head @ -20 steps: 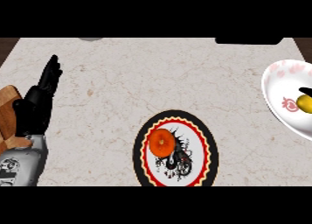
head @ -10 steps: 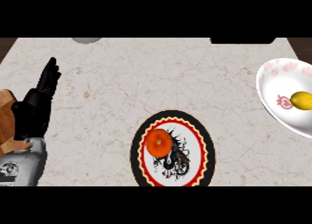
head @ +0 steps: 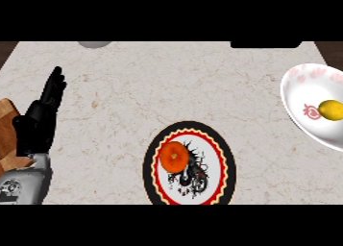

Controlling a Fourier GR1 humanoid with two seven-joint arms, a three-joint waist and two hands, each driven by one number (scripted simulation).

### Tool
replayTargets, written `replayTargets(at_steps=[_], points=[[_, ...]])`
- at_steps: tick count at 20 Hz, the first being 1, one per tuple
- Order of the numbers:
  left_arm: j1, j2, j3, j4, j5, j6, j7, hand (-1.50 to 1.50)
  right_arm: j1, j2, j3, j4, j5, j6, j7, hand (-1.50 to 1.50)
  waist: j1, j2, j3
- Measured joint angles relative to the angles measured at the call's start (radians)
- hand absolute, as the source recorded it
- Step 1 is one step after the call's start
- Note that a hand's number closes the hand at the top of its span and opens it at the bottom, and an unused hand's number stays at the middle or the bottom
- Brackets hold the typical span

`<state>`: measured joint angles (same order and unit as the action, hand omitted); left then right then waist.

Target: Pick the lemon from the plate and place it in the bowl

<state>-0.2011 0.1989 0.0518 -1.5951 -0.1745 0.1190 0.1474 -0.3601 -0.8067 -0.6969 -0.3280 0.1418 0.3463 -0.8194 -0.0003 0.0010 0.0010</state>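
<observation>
The lemon [head: 333,109] is seen lying inside the bowl [head: 296,81], a white dish with a pink pattern at the right edge of the frame, partly cut off by that edge. The fruit is set toward the right of the bowl's inner surface, just beside a small red mark painted there, and it is touched by no hand. The plate [head: 227,163], ringed in black with a red zigzag band, is placed at the lower centre of the frame, well apart from the bowl. On its upper left part a round orange fruit [head: 172,156] is shown, next to a dark painted figure. The left hand [head: 38,122] is found at the left side of the frame, its fingers held straight and close together, pointing toward the upper edge; nothing is held or touched by them. Its grey forearm [head: 21,185] enters from the lower left corner. A wooden cutting board [head: 2,120] is partly visible at the left edge, just beside the hand. The pale marbled counter [head: 166,81] lies beneath everything, and a small grey rounded object [head: 94,44] is cut off at the upper edge.
</observation>
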Motion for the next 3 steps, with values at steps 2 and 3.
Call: replayTargets(at_steps=[2,3], points=[[0.015,-0.002,-0.007,-0.024,-0.009,-0.001,0.012,0.00,0.028,-0.002,0.003,-0.021,-0.019,0.014,0.003,-1.50,0.000,-0.001,0.000],[0.003,0.002,-0.003,-0.023,-0.006,-0.007,0.022,0.00,0.031,-0.001,0.007,-0.020,-0.021,0.012,-0.002,-1.50,0.001,0.000,0.000]])
